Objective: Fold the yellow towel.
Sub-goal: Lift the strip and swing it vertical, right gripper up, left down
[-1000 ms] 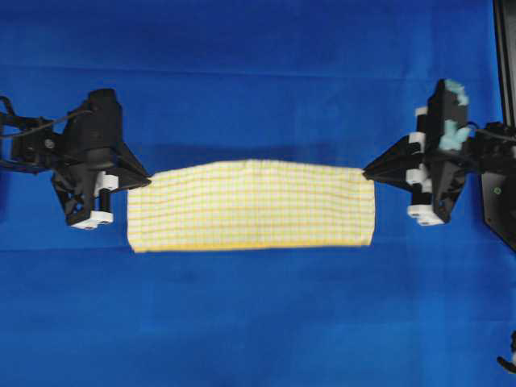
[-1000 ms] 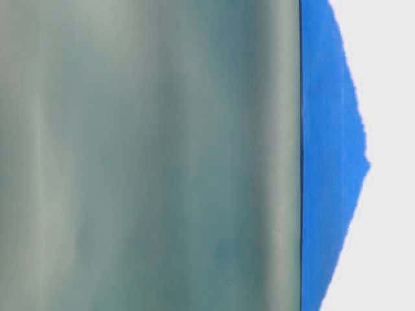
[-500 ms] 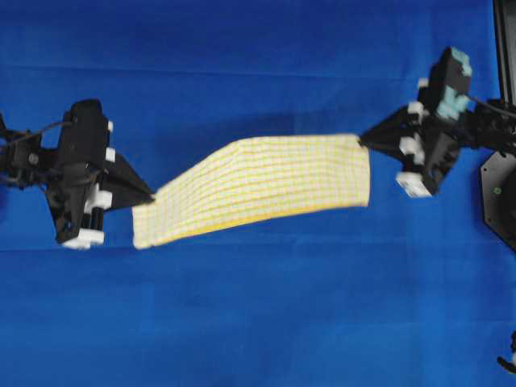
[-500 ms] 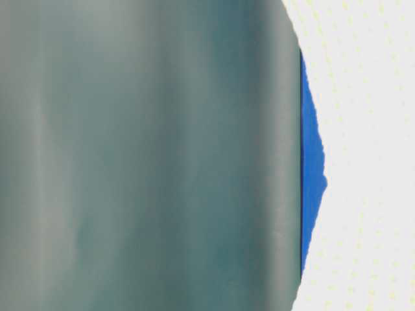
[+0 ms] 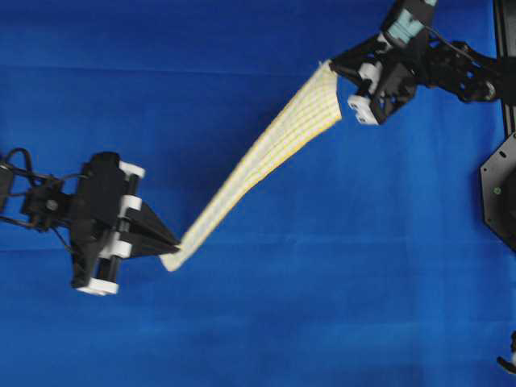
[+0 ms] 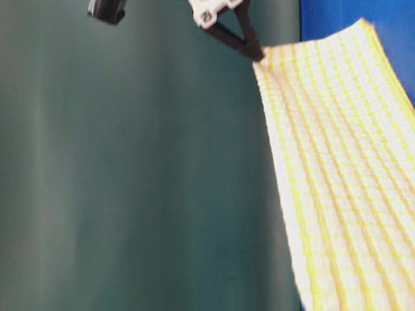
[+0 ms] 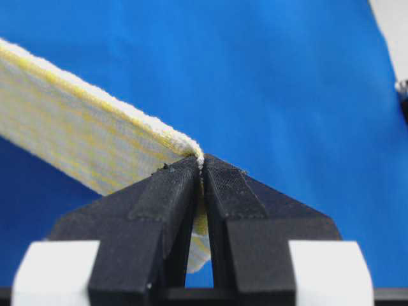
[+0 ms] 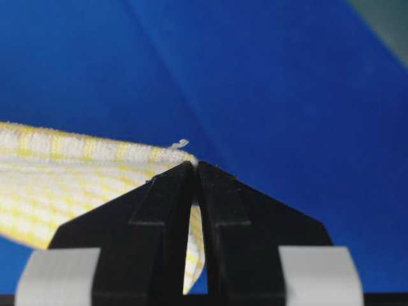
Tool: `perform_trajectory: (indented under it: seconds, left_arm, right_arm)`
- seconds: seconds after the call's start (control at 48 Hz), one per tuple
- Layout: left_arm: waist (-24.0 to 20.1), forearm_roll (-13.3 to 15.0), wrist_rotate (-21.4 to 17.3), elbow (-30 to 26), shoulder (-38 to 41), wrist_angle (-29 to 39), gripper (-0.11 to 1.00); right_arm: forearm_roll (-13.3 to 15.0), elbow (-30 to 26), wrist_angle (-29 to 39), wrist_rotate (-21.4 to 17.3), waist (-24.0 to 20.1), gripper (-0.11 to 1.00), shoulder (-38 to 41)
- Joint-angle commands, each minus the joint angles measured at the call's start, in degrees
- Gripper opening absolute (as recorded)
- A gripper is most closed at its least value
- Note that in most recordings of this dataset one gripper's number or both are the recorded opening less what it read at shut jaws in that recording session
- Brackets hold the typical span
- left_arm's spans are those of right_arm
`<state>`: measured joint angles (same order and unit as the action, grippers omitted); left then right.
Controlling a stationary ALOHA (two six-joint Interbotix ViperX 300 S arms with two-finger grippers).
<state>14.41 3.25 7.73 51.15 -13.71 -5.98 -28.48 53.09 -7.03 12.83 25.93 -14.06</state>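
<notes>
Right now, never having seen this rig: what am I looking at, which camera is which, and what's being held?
This is a two-armed robot working over a table draped in a blue cloth. The overhead view looks straight down on both arms. The table-level view sits low at the side, mostly filled by a grey-green backdrop. The other two cameras ride on the wrists and look out along each gripper.

The left gripper and the right gripper are each shut on one end of the yellow towel, a checked yellow-and-white cloth. It hangs stretched between them on a diagonal, from lower left to upper right in the overhead view. Both wrist views show the hem pinched between black fingers.
</notes>
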Motion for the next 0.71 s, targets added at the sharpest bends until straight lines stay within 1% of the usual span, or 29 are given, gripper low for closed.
perform_trajectory:
  seconds: [0.0,0.208,0.459,0.688]
  left_arm:
    - [0.8,0.1,0.0,-3.5,1.6,-1.1,0.03]
    - [0.8,0.2,-0.1,-11.5,8.3,-2.9,0.03]
    - [0.8,0.1,-0.9,-22.4,16.7,-2.5,0.03]
    - [0.8,0.1,-0.8,-29.4,22.1,-2.0,0.03]
  right_arm:
    - [0.4,-3.3,-0.7,0.7,2.1,0.05,1.1]
    - [0.4,-7.1,-0.7,2.6,4.5,0.05,3.2]
    - [0.4,-10.5,-0.7,5.0,5.8,0.05,4.9]
    - [0.4,-12.0,-0.4,5.4,7.1,0.05,6.1]
